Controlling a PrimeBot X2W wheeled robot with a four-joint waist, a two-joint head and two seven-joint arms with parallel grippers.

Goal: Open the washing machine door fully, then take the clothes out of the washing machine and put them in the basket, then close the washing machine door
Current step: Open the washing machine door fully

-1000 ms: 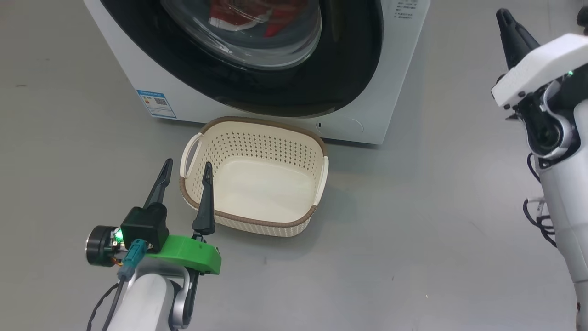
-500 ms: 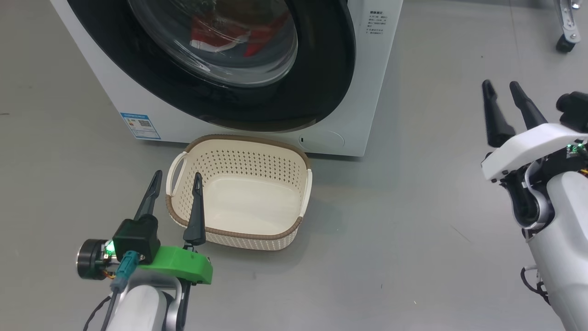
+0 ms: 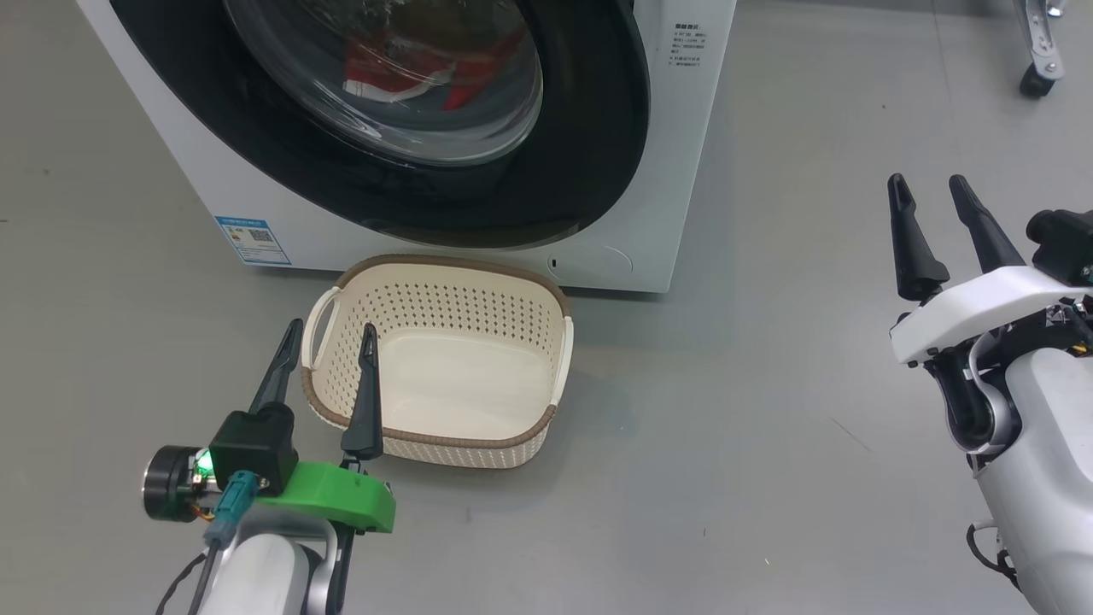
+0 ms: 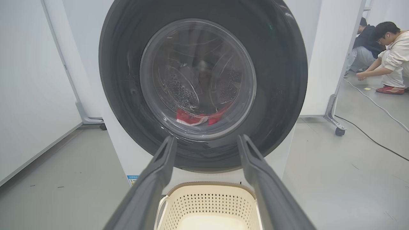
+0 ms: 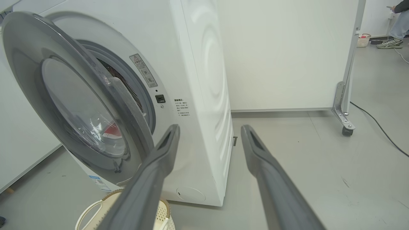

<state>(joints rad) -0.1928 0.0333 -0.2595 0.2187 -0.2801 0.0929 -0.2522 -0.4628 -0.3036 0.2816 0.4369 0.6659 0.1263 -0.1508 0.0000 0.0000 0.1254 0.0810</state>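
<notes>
The washing machine (image 3: 692,128) stands at the top of the head view. The washing machine door (image 3: 589,128), black-rimmed with a glass bowl, hangs partly open; the right wrist view shows this door (image 5: 28,80) swung off the front. Red clothes (image 3: 401,73) lie in the drum behind the glass, and these clothes (image 4: 195,116) also appear in the left wrist view. The cream basket (image 3: 444,436) sits empty on the floor before the machine. My left gripper (image 3: 331,326) is open, at the basket's left rim. My right gripper (image 3: 926,181) is open and empty, out to the machine's right.
Grey floor surrounds the machine. A white partition on a castered foot (image 5: 343,121) stands behind and to the right, with a cable (image 4: 377,140) trailing on the floor. Two people (image 4: 389,54) crouch beyond it.
My right gripper's fingers have gone from shut to spread open, and it now sits lower in the head view. The head camera has shifted. The left arm keeps its place by the basket.
</notes>
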